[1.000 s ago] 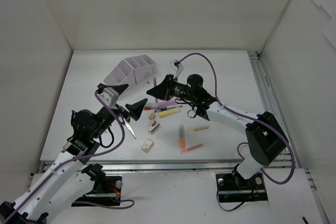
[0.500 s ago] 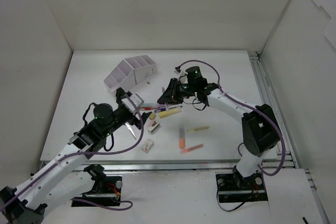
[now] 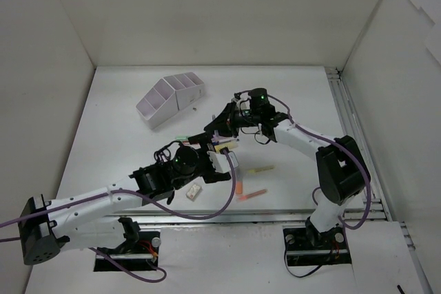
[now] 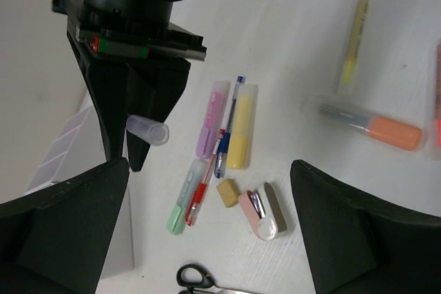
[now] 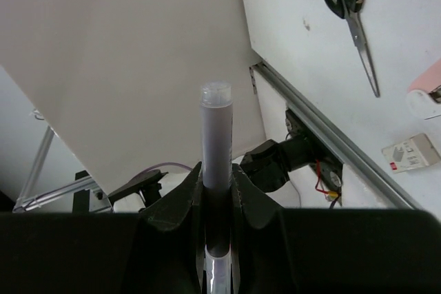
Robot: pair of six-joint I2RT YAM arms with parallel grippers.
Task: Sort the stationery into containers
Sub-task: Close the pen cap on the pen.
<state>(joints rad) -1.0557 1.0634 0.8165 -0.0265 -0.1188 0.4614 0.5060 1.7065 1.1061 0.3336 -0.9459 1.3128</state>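
My right gripper (image 3: 216,127) is shut on a lilac marker (image 5: 216,135), which sticks out past the fingertips, above the pile of stationery. My left gripper (image 4: 209,177) is open and empty, hovering over the pile: a green highlighter (image 4: 182,202), red pen (image 4: 198,194), purple highlighter (image 4: 211,118), blue pen (image 4: 228,125), yellow highlighter (image 4: 241,129), beige eraser (image 4: 226,192) and a pink and white block (image 4: 265,211). The scissors' (image 4: 196,279) black handle shows at the bottom edge. The white organizer (image 3: 169,97) stands at the far left, apart from both grippers.
A yellow pen (image 3: 260,169), an orange highlighter (image 3: 239,184) and a pink pen (image 3: 252,194) lie right of my left gripper (image 3: 219,160). A white block (image 3: 193,191) lies nearer the front edge. White walls enclose the table on three sides.
My left arm has swung right and forward over the pile, and now covers the scissors in the top view. My right gripper has stayed over the pile, still holding the marker.
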